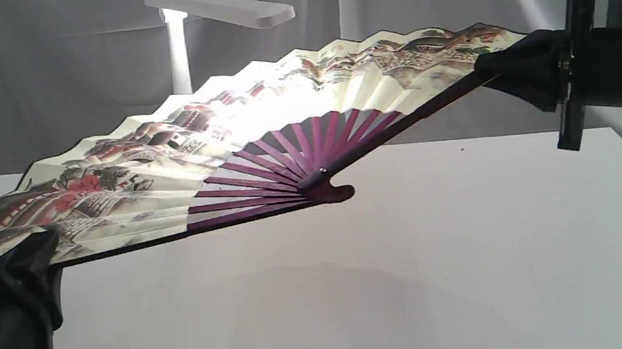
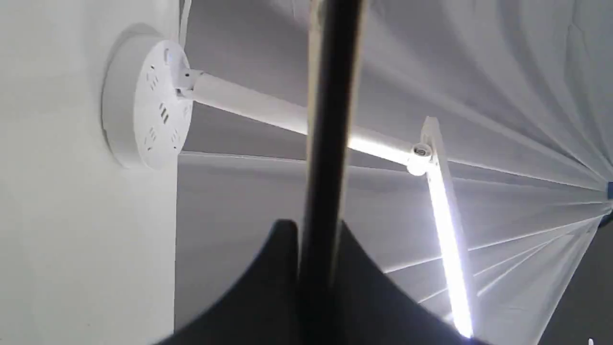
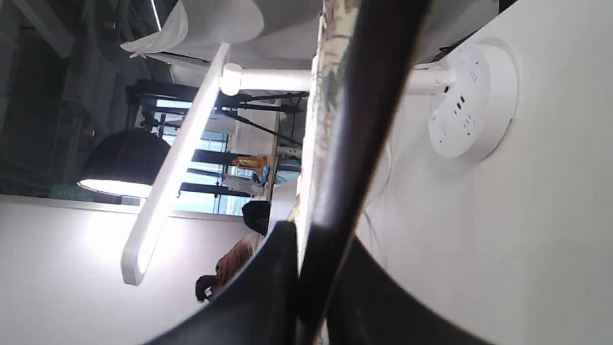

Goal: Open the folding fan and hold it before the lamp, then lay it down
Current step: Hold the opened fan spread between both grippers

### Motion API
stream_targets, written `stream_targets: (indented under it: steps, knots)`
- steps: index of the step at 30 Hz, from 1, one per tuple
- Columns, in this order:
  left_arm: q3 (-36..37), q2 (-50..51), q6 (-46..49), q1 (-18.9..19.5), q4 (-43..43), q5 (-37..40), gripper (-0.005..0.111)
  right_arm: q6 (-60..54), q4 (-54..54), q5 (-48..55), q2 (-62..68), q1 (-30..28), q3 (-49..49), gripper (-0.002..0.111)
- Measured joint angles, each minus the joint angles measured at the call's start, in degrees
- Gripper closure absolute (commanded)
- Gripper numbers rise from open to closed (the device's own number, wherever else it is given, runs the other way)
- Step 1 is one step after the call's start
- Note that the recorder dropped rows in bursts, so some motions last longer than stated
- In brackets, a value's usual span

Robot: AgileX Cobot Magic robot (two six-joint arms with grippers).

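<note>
1. While both grippers hold it, the fan (image 1: 192, 143) hangs spread wide between them, lifted off the table (image 1: 453, 252) below.
2. Left gripper (image 1: 33, 253) is clamped on one outer guard. Right gripper (image 1: 502, 68), the higher one, is clamped on the other guard.
3. Handling, judged: light overall. The paper leaf is thin and would crease or tear, so it is no place to grip. The wooden guards are stiff and the only sound hold, though they look smooth enough to slide in the black jaws.
4. Pivot (image 1: 316, 180) sags unsupported about midway between the grippers, so pulling them further apart would strain the pleats.
5. Lamp (image 1: 228, 8) stands beyond the fan from both grippers, lit, its glow showing through the paper.
6. In the way: the lamp's stem and head sit near the leaf's far side, but the gap cannot be told. A grey backdrop (image 1: 71, 75) hangs further off.
</note>
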Motion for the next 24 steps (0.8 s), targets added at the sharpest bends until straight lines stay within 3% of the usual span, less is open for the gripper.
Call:
stream_targets:
  steps: [24]
  knots:
    - [1.46,-8.73,10.99,0.00,-1.58,1.88,0.107,0.94,-2.26,-0.81,0.00,1.76,0.00,0.108]
